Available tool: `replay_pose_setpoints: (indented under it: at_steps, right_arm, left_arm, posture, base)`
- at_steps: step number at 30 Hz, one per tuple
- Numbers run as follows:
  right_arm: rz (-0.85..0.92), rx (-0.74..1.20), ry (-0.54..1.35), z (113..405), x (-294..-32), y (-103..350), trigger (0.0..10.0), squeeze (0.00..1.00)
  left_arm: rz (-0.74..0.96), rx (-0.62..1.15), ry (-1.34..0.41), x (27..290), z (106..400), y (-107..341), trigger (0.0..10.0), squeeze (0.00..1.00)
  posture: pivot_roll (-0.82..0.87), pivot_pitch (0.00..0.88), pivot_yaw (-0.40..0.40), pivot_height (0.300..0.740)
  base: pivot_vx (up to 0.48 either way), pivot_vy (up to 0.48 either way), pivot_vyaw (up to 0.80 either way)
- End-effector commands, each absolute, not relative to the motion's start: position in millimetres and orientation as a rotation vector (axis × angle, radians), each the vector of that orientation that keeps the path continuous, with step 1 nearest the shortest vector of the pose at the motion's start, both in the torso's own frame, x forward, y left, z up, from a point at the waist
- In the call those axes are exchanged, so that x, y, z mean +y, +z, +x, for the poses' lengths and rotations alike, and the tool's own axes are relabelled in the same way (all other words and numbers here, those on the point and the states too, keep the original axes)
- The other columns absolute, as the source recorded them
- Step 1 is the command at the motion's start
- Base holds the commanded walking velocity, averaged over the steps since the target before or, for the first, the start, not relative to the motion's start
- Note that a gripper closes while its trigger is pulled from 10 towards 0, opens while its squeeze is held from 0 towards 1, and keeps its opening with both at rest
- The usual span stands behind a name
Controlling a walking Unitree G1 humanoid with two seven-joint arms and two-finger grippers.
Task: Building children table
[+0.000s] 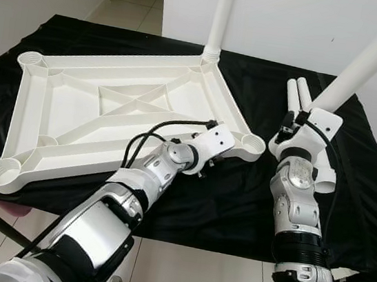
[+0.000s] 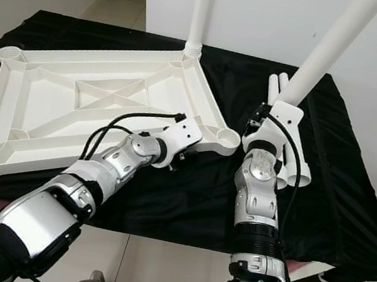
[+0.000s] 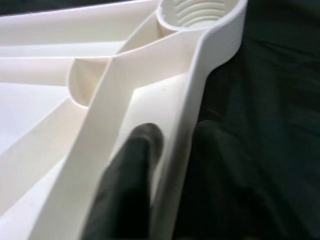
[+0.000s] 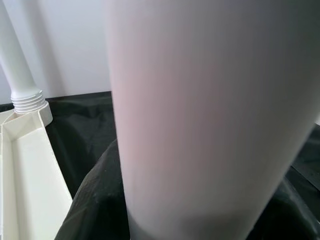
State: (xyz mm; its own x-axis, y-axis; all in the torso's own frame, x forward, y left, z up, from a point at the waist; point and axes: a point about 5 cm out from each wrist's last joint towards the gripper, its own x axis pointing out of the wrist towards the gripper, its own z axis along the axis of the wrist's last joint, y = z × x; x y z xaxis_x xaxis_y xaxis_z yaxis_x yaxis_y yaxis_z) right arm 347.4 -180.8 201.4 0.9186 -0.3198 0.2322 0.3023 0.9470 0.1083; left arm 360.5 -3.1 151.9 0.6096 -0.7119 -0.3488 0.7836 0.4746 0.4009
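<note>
Across the left and centre of the head views lies the inverted white table top [image 1: 109, 113], ribbed underside up, flat on the black-draped desk [image 1: 236, 203]. One leg [image 1: 221, 16] already stands upright in the far corner socket, at top centre of the frame. The near-right corner socket [image 1: 249, 143] is open and faces up; in the left wrist view its internal thread is visible.

The second leg [image 1: 373, 57] is gripped near its lower end by the right claw [image 1: 295, 124], whose fingers are closed around it. Its long axis tilts up toward the upper right of the frame. The open socket lies just to the left of this claw, near but not touching.

The left claw [image 3: 165, 142] straddles the table top's near rim just short of that socket, one finger inside the rim and one outside; judged to be bracing the part.

Two spare legs [image 1: 297, 96] lie on the cloth behind the right claw.

Judgement: the left arm is nearer the socket. The leg must be brought upright and shifted left until coaxial with the socket.
</note>
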Motion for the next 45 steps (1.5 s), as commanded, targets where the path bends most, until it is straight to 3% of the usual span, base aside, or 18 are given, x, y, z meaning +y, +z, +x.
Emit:
replay_pose_setpoints:
  at_steps: [1, 8, 12, 16, 24, 32, 33, 34, 35, 36, 39, 40, 45]
  right_arm:
    - [0.068, -0.255, -0.324, 346.1, -180.4, 202.5, 10.0, 0.0]
    - [0.069, -0.253, -0.319, 347.1, -179.2, 202.8, 10.0, 0.0]
    - [0.062, -0.251, -0.307, 349.6, -177.8, 203.6, 10.0, 0.0]
    - [0.062, -0.251, -0.306, 349.7, -178.0, 203.8, 10.0, 0.0]
    - [0.062, -0.244, -0.275, 354.2, -173.8, 205.8, 10.0, 0.0]
    - [0.058, -0.239, -0.25, 355.5, -170.9, 206.7, 10.0, 0.0]
    - [0.058, -0.233, -0.229, 356.1, -168.5, 206.2, 10.0, 0.0]
    - [0.058, -0.233, -0.229, 356.1, -168.5, 206.2, 10.0, 0.0]
    - [0.056, -0.227, -0.194, 356.7, -164.0, 206.1, 10.0, 0.0]
    - [0.047, -0.225, -0.164, 356.7, -160.0, 206.4, 10.0, 0.0]
    - [0.04, -0.224, -0.146, 356.8, -157.5, 206.6, 10.0, 0.0]
    - [0.029, -0.221, -0.119, 355.9, -155.1, 206.6, 10.0, 0.0]
    - [0.003, -0.218, -0.061, 352.6, -151.1, 205.9, 10.0, 0.0]
  left_arm:
    - [0.578, 0.212, -1.116, -3.4, 347.3, 139.0, 0.0, 0.0]
    - [0.592, 0.196, -1.19, 7.6, 337.7, 137.0, 0.0, 0.0]
    - [0.586, 0.174, -1.273, 28.8, 315.6, 138.2, 0.0, 0.0]
    - [0.596, 0.172, -1.283, 31.8, 312.4, 137.7, 0.0, 0.0]
    - [0.654, 0.222, -1.267, 68.6, 296.9, 128.6, 0.0, 0.0]
    - [0.671, 0.213, -1.265, 72.5, 292.8, 133.7, 0.0, 0.0]
    - [0.68, 0.205, -1.25, 71.3, 293.2, 135.1, 5.8, 0.0]
    - [0.68, 0.205, -1.25, 71.3, 293.2, 135.1, 5.8, 0.0]
    - [0.674, 0.197, -1.236, 68.6, 295.0, 137.1, 10.0, 0.0]
    - [0.654, 0.187, -1.22, 65.8, 297.4, 139.8, 10.0, 0.58]
    - [0.64, 0.182, -1.209, 64.2, 298.5, 141.9, 10.0, 0.58]
    - [0.623, 0.165, -1.205, 62.8, 299.8, 146.5, 10.0, 1.0]
    - [0.601, 0.119, -1.177, 62.1, 304.9, 159.8, 10.0, 1.0]
  posture:
    - [0.13, 0.083, 0.009, 0.74]
    - [0.13, 0.079, 0.004, 0.74]
    - [0.14, 0.082, -0.01, 0.74]
    - [0.14, 0.082, -0.01, 0.74]
    - [0.16, 0.095, -0.04, 0.74]
    - [0.16, 0.097, -0.046, 0.74]
    - [0.15, 0.096, -0.048, 0.74]
    - [0.15, 0.096, -0.048, 0.74]
    - [0.15, 0.094, -0.051, 0.74]
    - [0.15, 0.094, -0.051, 0.74]
    - [0.15, 0.093, -0.051, 0.74]
    - [0.14, 0.092, -0.052, 0.74]
    - [0.14, 0.089, -0.055, 0.74]
  base:
    - [0.0, 0.0, 0.0]
    - [0.0, 0.0, 0.0]
    - [0.0, 0.0, 0.0]
    - [0.0, 0.0, 0.0]
    - [0.0, 0.0, 0.0]
    - [0.0, 0.0, 0.0]
    - [0.0, 0.0, 0.0]
    - [0.0, 0.0, 0.0]
    - [0.0, 0.0, 0.0]
    - [0.0, 0.0, 0.0]
    - [0.0, 0.0, 0.0]
    - [0.0, 0.0, 0.0]
    - [0.0, 0.0, 0.0]
